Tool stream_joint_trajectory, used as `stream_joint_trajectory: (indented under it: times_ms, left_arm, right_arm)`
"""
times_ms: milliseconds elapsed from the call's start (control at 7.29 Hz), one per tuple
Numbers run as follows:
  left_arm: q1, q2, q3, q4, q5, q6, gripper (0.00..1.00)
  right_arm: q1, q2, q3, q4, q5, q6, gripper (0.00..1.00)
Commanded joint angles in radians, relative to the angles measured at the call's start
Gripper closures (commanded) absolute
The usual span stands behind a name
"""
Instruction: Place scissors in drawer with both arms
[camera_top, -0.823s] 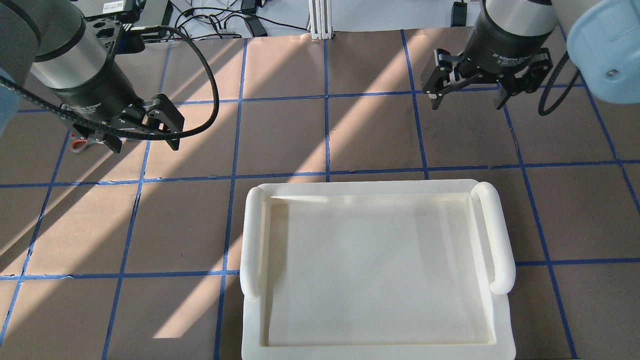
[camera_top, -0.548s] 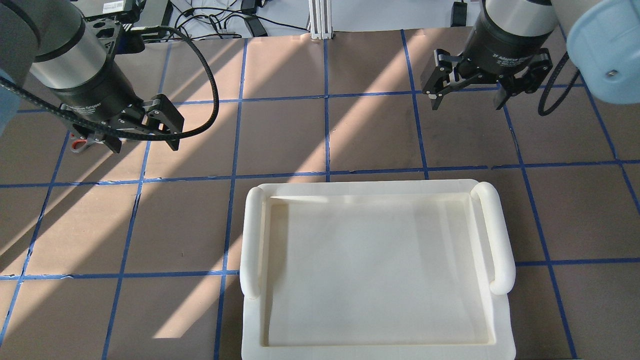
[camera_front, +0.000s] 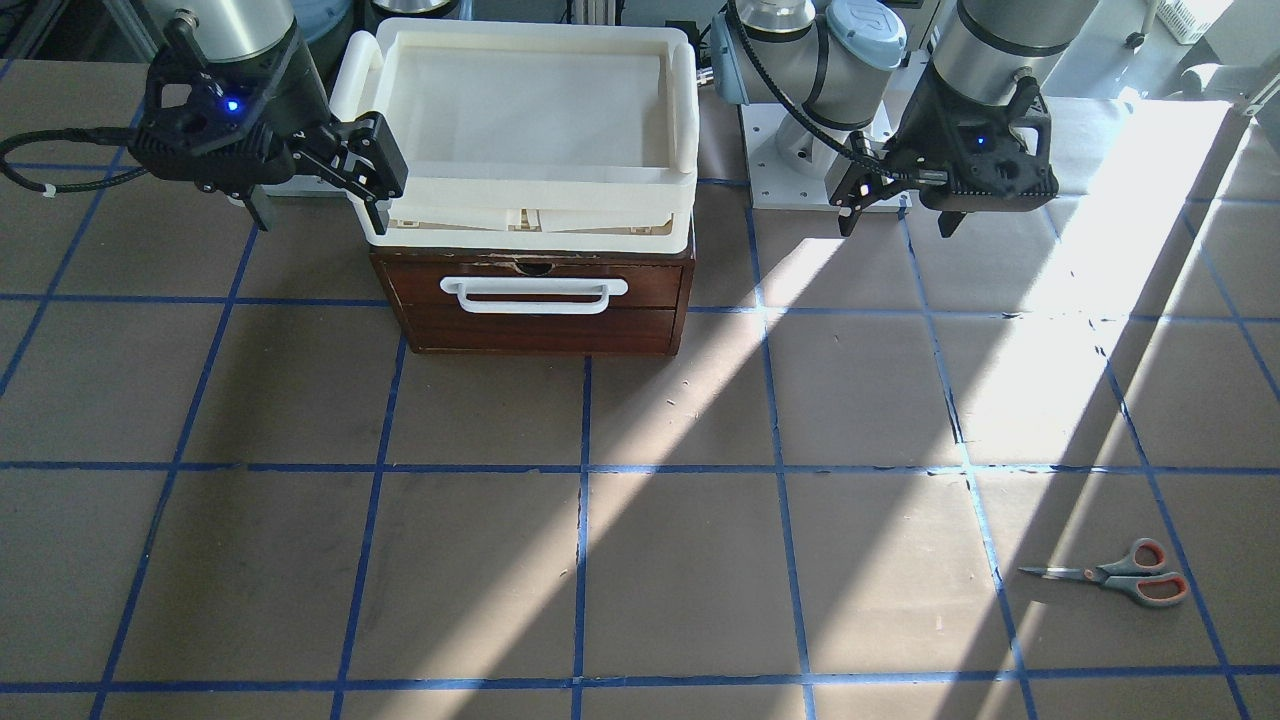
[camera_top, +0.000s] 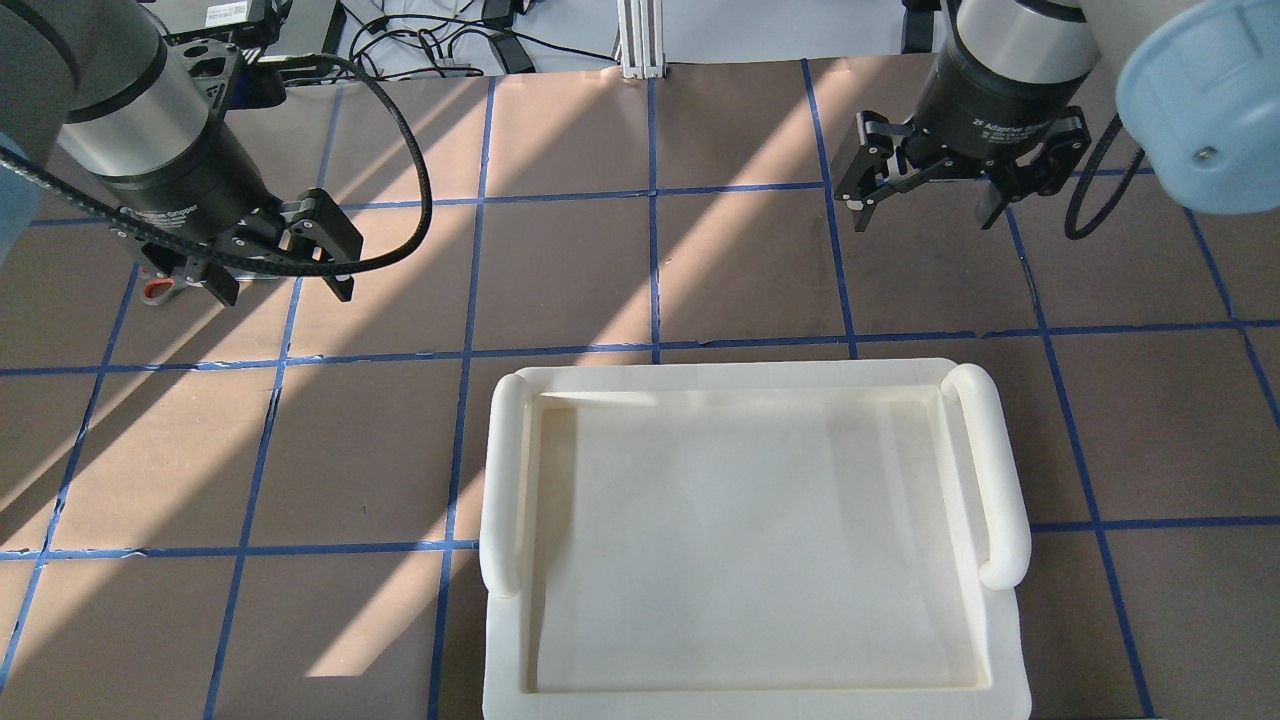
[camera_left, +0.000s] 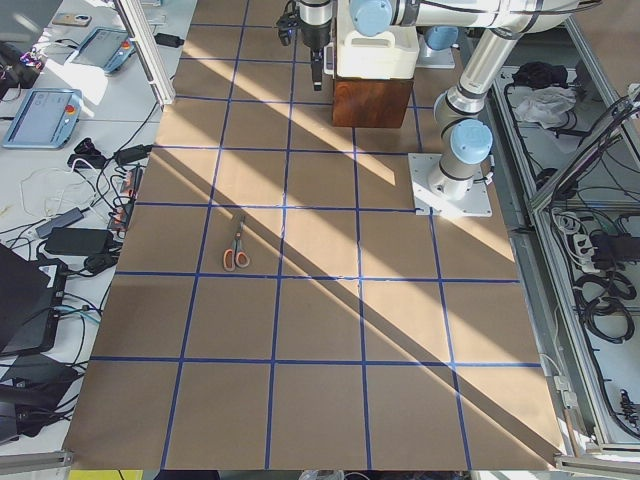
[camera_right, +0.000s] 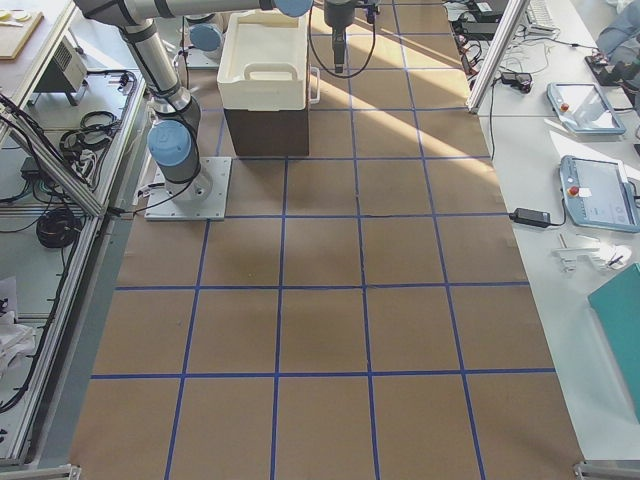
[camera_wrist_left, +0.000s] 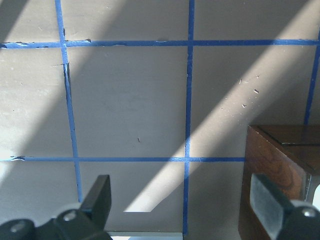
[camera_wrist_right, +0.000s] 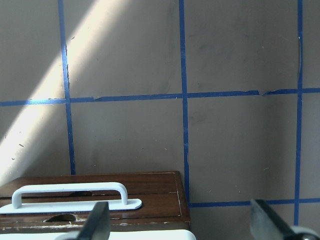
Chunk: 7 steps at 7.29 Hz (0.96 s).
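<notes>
Lying flat near the bench's operator-side edge, the scissors (camera_front: 1115, 574) show whole only in the front-facing and left views. Overhead, the left claw (camera_top: 285, 288) hides all but one orange-red loop. The front view shows the drawer (camera_front: 535, 300), shut beneath the cream tray (camera_front: 683, 110). Both claws are spread wide, empty. The right claw (camera_top: 922, 215) has edged slightly toward the bench's left end.

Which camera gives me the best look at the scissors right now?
Exterior front-facing: the scissors lie whole, blades and handles clear. Exterior left shows them small; overhead only a handle loop behind the left gripper; the rest, nothing.
</notes>
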Motion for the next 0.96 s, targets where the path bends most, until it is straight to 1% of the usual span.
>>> stream_joint_trajectory:
  times_ms: [0, 137, 274, 411, 548, 685, 823]
  left_arm:
    - [0.076, -0.007, 0.005, 0.008, 0.0, 0.246, 0.0]
    - [0.151, -0.012, 0.009, 0.007, -0.002, 0.387, 0.0]
    - [0.211, -0.018, 0.011, 0.01, -0.002, 0.563, 0.0]
    - [0.258, -0.032, 0.011, 0.025, 0.0, 0.72, 0.0]
    - [0.291, -0.056, 0.011, 0.057, 0.0, 0.84, 0.0]
    - [0.324, -0.094, 0.011, 0.136, 0.008, 0.991, 0.0]
    - [0.356, -0.136, 0.011, 0.205, 0.046, 1.151, 0.0]
  right_arm:
    - [0.115, 0.062, 0.003, -0.002, 0.087, -0.097, 0.0]
    - [0.17, 0.095, -0.001, -0.015, 0.09, -0.296, 0.0]
    - [0.196, 0.127, -0.007, -0.029, 0.09, -0.593, 0.0]
    - [0.195, 0.185, -0.018, -0.048, 0.088, -0.83, 0.0]
    - [0.194, 0.26, -0.077, -0.055, 0.088, -0.976, 0.0]
    - [0.194, 0.353, -0.161, -0.01, 0.087, -1.08, 0.0]
    - [0.192, 0.413, -0.234, 0.082, 0.085, -1.187, 0.0]
